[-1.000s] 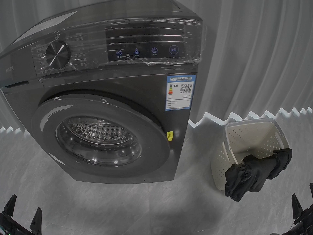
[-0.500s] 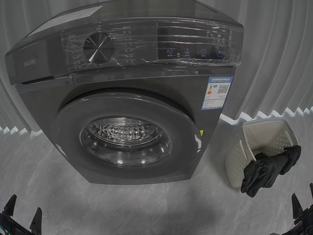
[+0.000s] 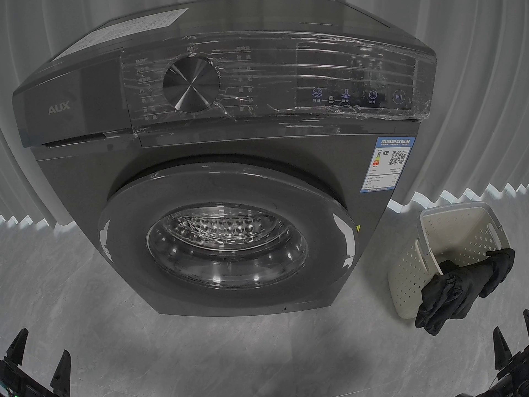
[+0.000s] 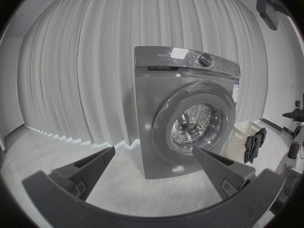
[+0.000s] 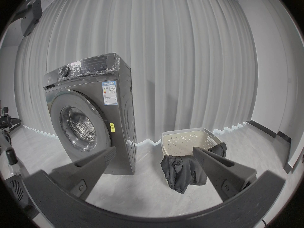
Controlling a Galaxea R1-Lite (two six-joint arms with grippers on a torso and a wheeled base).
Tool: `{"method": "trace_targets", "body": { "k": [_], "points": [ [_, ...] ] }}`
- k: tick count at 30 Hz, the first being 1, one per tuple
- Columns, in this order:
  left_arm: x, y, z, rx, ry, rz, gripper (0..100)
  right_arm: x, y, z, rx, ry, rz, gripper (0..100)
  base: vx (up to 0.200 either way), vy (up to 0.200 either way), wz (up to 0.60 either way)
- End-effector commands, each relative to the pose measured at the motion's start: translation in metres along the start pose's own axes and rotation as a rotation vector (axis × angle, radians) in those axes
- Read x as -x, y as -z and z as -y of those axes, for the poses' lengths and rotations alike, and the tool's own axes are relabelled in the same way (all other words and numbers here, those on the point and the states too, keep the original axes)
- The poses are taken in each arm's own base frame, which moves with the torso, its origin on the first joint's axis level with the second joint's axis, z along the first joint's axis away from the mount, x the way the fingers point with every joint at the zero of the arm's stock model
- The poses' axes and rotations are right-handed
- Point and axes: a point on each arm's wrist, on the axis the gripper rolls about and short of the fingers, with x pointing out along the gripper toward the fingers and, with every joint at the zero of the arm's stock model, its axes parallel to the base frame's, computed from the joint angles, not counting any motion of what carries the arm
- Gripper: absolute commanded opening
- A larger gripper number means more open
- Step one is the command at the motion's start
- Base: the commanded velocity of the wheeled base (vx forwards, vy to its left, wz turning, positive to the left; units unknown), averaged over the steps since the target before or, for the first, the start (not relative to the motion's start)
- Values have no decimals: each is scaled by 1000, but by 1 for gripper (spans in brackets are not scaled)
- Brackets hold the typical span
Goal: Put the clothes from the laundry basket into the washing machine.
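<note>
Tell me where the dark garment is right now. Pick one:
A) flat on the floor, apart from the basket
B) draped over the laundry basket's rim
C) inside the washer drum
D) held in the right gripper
B: the dark garment hangs over the rim of the laundry basket, partly inside it and partly down its outer wall.

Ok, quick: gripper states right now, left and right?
Left gripper: open, holding nothing.
Right gripper: open, holding nothing.
</note>
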Motion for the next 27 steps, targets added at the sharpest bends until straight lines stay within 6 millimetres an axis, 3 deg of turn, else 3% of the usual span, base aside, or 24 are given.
{"method": "trace_targets", "body": {
  "k": [1, 7, 13, 27],
  "points": [
    [0, 5, 0, 0, -1, 1, 100, 0, 5, 0, 0, 0, -1, 100, 0, 0, 0],
    [0, 5, 0, 0, -1, 1, 100, 0, 5, 0, 0, 1, -2, 100, 0, 0, 0],
    [0, 5, 0, 0, -1, 1, 100, 0, 5, 0, 0, 1, -2, 100, 0, 0, 600],
    [0, 5, 0, 0, -1, 1, 100, 0, 5, 0, 0, 1, -2, 100, 0, 0, 0]
  ]
}}
